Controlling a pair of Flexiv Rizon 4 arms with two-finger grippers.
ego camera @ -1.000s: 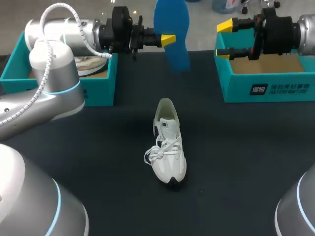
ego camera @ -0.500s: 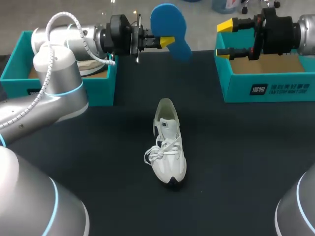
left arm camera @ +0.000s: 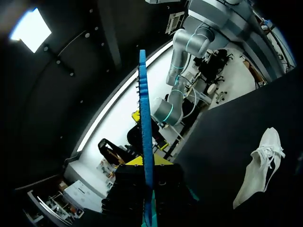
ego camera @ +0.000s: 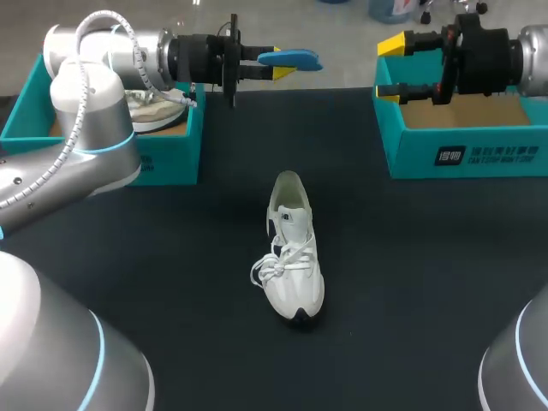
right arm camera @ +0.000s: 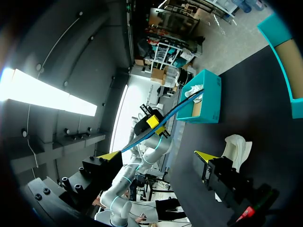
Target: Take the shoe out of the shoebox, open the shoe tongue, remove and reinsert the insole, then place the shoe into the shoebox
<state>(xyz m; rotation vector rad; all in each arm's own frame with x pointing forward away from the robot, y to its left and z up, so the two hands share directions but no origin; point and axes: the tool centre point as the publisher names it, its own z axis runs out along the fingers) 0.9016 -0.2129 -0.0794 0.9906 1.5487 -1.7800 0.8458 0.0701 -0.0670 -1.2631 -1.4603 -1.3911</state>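
A white shoe (ego camera: 291, 248) lies mid-table with its toe toward me and its laces loose; it also shows in the left wrist view (left arm camera: 260, 165) and the right wrist view (right arm camera: 235, 146). High over the table's far edge my left gripper (ego camera: 276, 62) is shut on a blue insole (ego camera: 291, 59), held level and seen edge-on. From its own wrist the insole (left arm camera: 144, 118) is a thin blade rising from between the yellow tips (left arm camera: 146, 163). My right gripper (ego camera: 391, 67) stands wide open and empty over the right shoebox's left side.
A teal shoebox (ego camera: 171, 163) at the far left holds another shoe (ego camera: 154, 107). A second teal shoebox (ego camera: 462, 154) stands at the far right with cardboard lining showing. Black tabletop surrounds the shoe on all sides.
My left wrist has turned, swinging the insole from hanging broadside to level and edge-on. The shoe and my right arm have stayed still.
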